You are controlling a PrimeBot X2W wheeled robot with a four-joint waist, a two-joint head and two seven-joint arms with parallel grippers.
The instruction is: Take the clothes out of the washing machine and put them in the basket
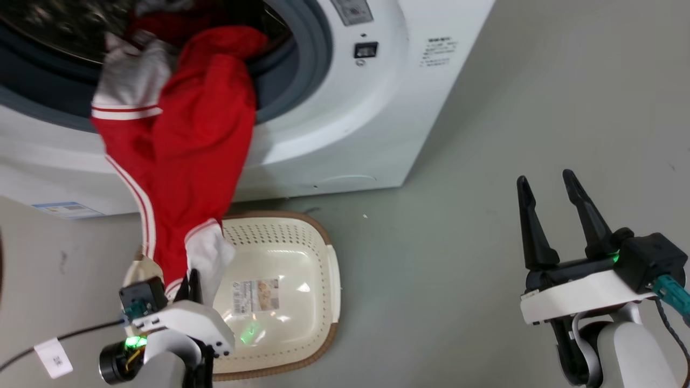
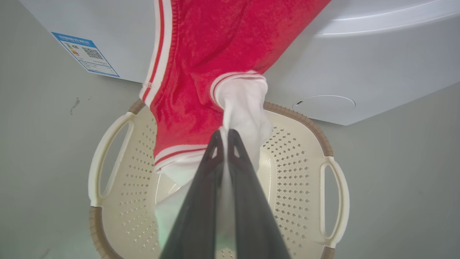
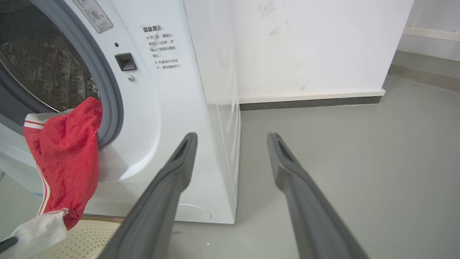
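A red garment (image 1: 194,140) with white panels and stripes hangs out of the washing machine's (image 1: 350,108) porthole, stretched down over the basket (image 1: 318,253). My left gripper (image 1: 191,283) is shut on its white cuff above the basket's left side. The left wrist view has the closed fingers pinching the white cuff (image 2: 244,108) of the clothes (image 2: 201,72), with the basket (image 2: 298,169) beneath. More red fabric lies inside the drum. My right gripper (image 1: 550,188) stands open at the lower right, holding nothing. In the right wrist view the clothes (image 3: 64,158) drape from the washing machine (image 3: 172,90).
The basket's bottom carries a paper label (image 1: 256,295). A blue sticker (image 1: 67,209) marks the machine's lower front. Grey floor (image 1: 485,215) stretches to the right of the machine and basket. A white wall with a dark skirting (image 3: 309,101) stands behind.
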